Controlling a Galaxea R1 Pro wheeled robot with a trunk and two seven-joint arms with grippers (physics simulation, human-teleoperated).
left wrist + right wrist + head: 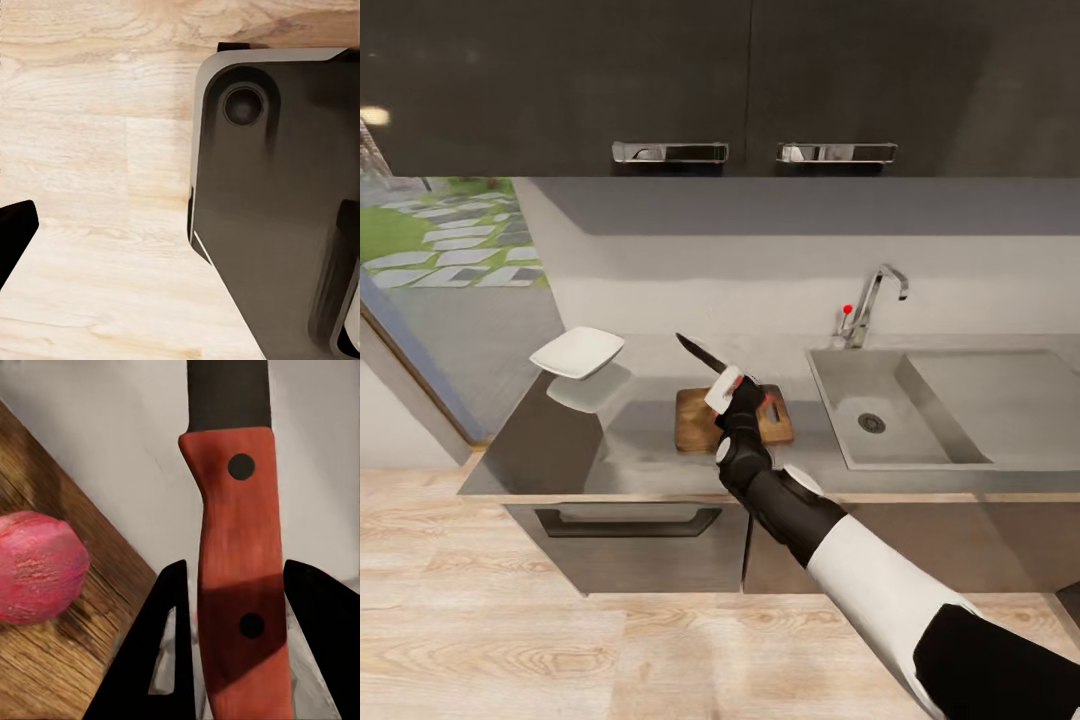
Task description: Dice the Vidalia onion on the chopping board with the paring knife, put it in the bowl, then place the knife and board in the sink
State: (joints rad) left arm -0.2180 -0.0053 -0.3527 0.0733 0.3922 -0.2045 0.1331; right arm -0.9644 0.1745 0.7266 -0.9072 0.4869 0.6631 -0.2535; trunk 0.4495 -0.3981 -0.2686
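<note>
My right gripper (732, 388) hangs over the brown chopping board (695, 425) and is shut on the paring knife (700, 353), whose dark blade points up and to the left. Seen from the right wrist, the black fingers (169, 607) clamp the red-orange handle of the knife (236, 502). In that same view the pinkish-red Vidalia onion (37, 566) lies whole on the board (82, 622), beside the knife and apart from it. The white bowl (577, 352) stands on the grey countertop (640, 450) left of the board. The steel sink (860, 385) lies to the right.
A chrome tap (875, 295) with a red knob stands behind the sink. Black upper cabinets (750, 80) hang overhead. In the left wrist view there is pale wood floor (97, 150) and my own dark base (270, 195), with a black finger (15, 236) at each side edge.
</note>
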